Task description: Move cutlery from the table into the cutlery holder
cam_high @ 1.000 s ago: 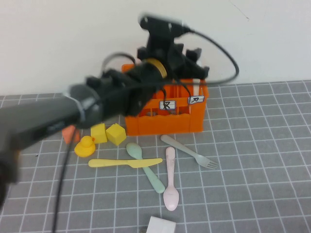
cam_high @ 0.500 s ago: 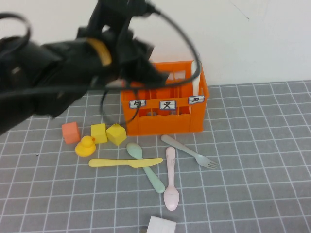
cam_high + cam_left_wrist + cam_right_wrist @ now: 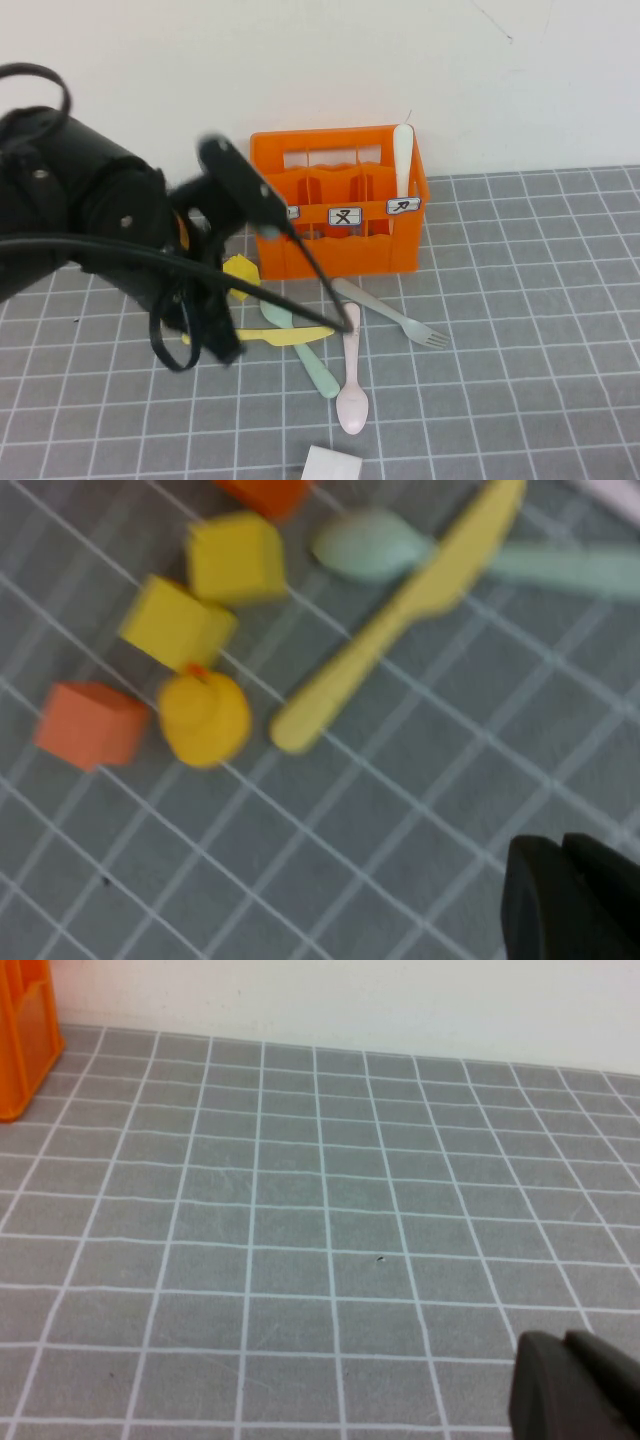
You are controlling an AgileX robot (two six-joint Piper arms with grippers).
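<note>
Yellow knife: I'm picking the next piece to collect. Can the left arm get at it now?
Probably yes: the left gripper, shut and empty, hangs above the yellow knife, which lies flat on the table, uncovered. It must open first.

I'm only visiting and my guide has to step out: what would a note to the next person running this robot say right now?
Left gripper: shut, empty, above the table near the loose cutlery.
Right gripper: shut, empty, parked over bare table away from the work.
Done: white knife stands in the right-hand compartment of the orange cutlery holder.
Left: yellow knife, mint-green spoon, pink spoon and grey fork lie on the table in front of the holder.
</note>
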